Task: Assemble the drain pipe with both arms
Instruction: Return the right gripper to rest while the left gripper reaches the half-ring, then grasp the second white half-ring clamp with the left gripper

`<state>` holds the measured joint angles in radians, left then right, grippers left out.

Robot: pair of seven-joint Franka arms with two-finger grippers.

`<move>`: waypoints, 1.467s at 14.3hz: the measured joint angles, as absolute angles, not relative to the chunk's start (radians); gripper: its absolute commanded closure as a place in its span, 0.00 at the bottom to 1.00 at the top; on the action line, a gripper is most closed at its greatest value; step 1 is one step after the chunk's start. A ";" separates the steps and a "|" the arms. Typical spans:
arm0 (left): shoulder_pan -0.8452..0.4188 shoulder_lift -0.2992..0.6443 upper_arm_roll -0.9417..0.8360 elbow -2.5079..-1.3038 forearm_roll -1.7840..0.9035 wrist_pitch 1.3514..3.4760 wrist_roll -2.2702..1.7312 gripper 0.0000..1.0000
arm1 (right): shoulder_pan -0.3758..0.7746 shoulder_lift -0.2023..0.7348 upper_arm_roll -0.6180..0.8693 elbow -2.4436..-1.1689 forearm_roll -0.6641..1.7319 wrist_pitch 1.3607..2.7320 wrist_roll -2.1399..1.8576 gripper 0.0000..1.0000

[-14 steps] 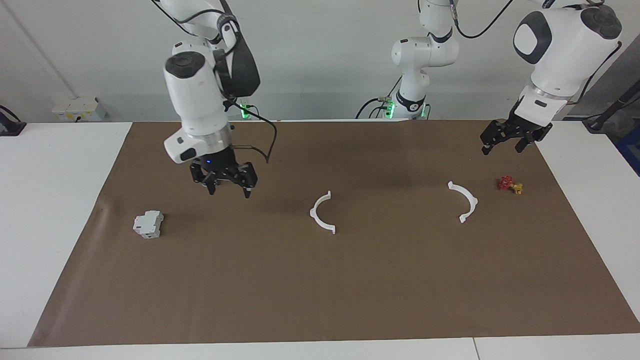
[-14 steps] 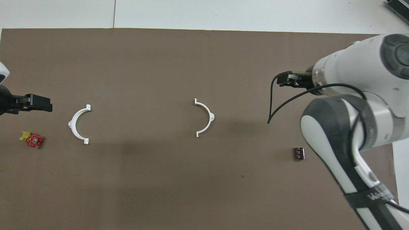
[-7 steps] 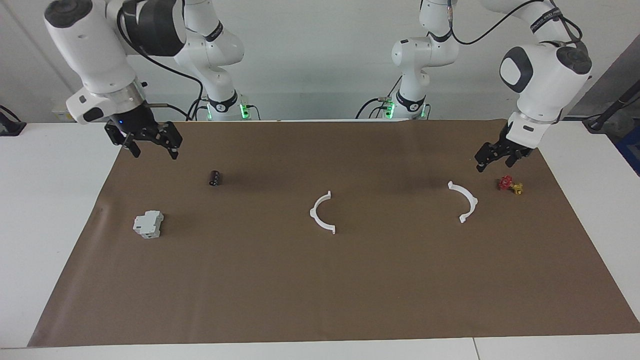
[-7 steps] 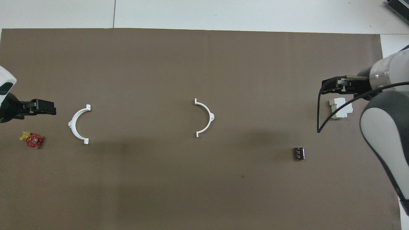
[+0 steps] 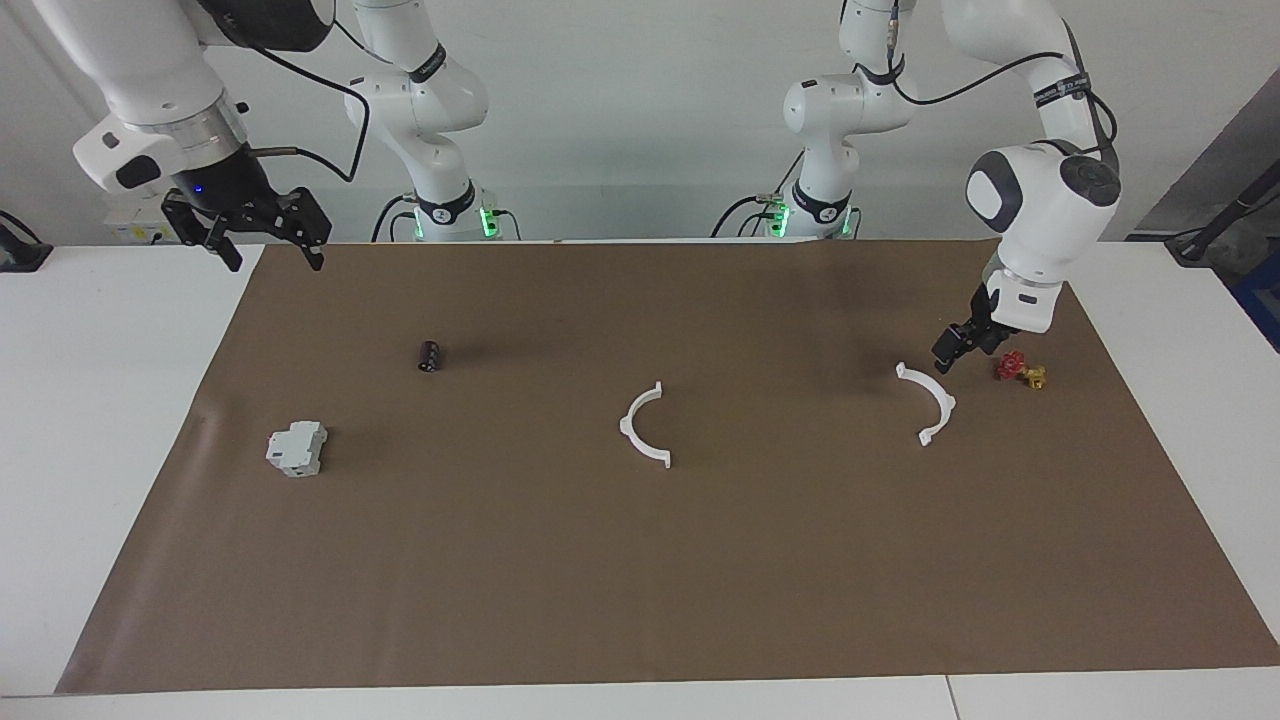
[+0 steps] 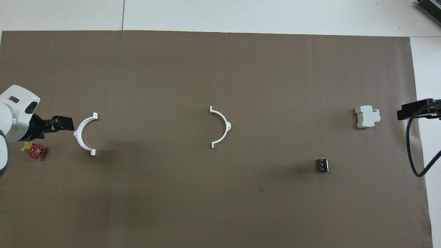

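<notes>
My left claw (image 5: 962,352) hangs low over the brown mat (image 5: 640,560) at my left arm's end of the surface (image 5: 110,420), fingers released and holding nothing. Just beside its tips, toward the middle of the mat, lies one white half-ring (image 5: 928,401) of the drain pipe, flat, with its open side turned toward the other half; I cannot tell whether the tips touch it. On the claw's outer side, close by, sits the small red-and-yellow piece (image 5: 1020,370).

The second white half-ring (image 5: 645,425) lies flat near the middle of the mat, well apart from the first and from both claws, its open side facing the first half.

My right claw (image 5: 267,232) is raised over the mat's edge at my right arm's end, fingers spread, empty. Below it on the mat are a small dark cylinder (image 5: 430,355) and a boxy grey-white block (image 5: 297,448), apart from each other.
</notes>
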<state>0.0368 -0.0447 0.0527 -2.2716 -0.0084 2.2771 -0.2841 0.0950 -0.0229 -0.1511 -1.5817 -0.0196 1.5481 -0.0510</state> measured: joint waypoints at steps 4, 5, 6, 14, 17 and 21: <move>0.037 -0.045 0.052 -2.340 -0.008 2.337 -0.433 0.00 | 0.097 -0.017 -0.146 -1.582 -0.021 1.549 -0.051 0.00; 0.037 -0.044 0.051 -2.345 -0.008 2.338 -0.444 0.00 | 0.100 -0.017 -0.141 -1.581 -0.029 1.549 -0.052 0.00; 0.035 -0.039 0.049 -2.353 -0.008 2.347 -0.449 0.00 | 0.103 -0.017 -0.135 -1.581 -0.044 1.550 -0.053 0.00; 0.016 0.040 0.041 -2.380 -0.008 2.434 -0.461 0.00 | 0.105 -0.017 -0.134 -1.581 -0.065 1.549 -0.111 0.00; 0.016 0.041 0.041 -2.381 -0.008 2.437 -0.461 0.00 | 0.105 -0.017 -0.135 -1.581 -0.044 1.536 -0.109 0.00; 0.016 0.042 0.041 -2.384 -0.008 2.442 -0.461 0.01 | 0.108 -0.018 -0.131 -1.574 -0.023 1.534 -0.102 0.00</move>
<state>0.0163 0.0420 0.0411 -2.3842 -0.0084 2.4418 -0.4609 0.1085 -0.0182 -0.1310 -1.5742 -0.0226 1.5344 -0.1021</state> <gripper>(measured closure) 0.000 0.000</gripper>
